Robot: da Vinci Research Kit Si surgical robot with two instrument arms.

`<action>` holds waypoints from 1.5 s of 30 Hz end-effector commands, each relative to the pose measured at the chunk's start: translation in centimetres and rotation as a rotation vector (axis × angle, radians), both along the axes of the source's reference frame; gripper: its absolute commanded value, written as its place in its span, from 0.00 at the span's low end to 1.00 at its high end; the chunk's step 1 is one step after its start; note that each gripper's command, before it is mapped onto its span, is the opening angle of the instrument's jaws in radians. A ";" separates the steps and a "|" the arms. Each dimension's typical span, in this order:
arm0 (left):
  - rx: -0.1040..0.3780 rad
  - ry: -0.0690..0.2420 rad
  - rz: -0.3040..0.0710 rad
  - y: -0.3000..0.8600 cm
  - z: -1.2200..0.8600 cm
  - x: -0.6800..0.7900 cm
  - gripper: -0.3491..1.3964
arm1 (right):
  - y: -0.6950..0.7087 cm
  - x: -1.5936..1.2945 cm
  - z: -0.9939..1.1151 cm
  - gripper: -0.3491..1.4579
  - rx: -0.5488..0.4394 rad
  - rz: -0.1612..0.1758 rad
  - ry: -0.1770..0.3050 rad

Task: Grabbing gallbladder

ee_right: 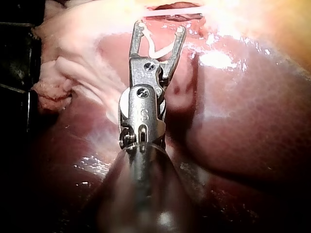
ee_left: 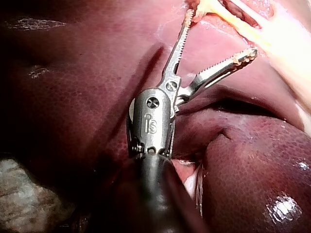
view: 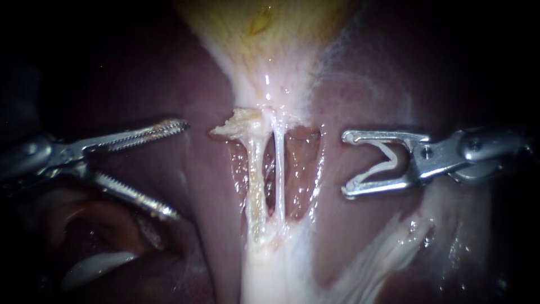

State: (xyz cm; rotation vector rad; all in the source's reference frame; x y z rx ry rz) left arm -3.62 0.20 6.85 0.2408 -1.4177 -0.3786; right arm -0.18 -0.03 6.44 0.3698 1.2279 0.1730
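Note:
The yellowish gallbladder (view: 264, 34) lies at the top of the endoscope view and narrows into pale tissue. Below it run two thin tubes, a thicker one (view: 256, 180) and a finer one (view: 279, 174). My left instrument (view: 180, 169) has serrated jaws standing wide open. It hovers left of the tubes and touches nothing. In the left wrist view the left instrument (ee_left: 219, 34) has its jaw tips near the pale tube tissue (ee_left: 243, 22). My right instrument (view: 344, 164) sits right of the tubes, its spread jaws holding a white clip (view: 388, 160). The clip (ee_right: 158, 49) also shows in the right wrist view between those jaws (ee_right: 159, 26).
Dark red liver (view: 360, 84) surrounds the tubes on both sides. A frayed tan flap of tissue (view: 230, 128) hangs beside the upper end of the tubes. Whitish membrane (view: 394, 242) spreads at the lower right, and a deep fold (view: 101, 225) opens below the left instrument.

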 end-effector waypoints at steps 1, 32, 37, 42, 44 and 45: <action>0.000 0.000 0.000 0.00 0.00 0.00 0.86 | 0.00 0.00 0.00 0.47 0.000 0.000 0.000; 0.193 0.127 -0.061 0.41 0.29 -0.47 0.77 | 0.00 0.03 0.01 0.47 0.000 0.002 -0.001; 0.213 0.153 -0.053 0.48 0.36 -0.53 0.67 | 0.00 0.03 0.01 0.47 0.000 0.002 -0.001; 0.232 0.171 -0.050 0.52 0.43 -0.57 0.55 | 0.00 0.03 0.01 0.47 0.000 0.002 -0.001; 0.233 0.182 -0.045 0.52 0.45 -0.58 0.42 | 0.00 0.03 0.01 0.47 0.000 0.002 -0.001; 0.244 0.186 -0.045 0.53 0.46 -0.59 0.39 | 0.00 0.03 0.01 0.47 0.000 0.002 -0.001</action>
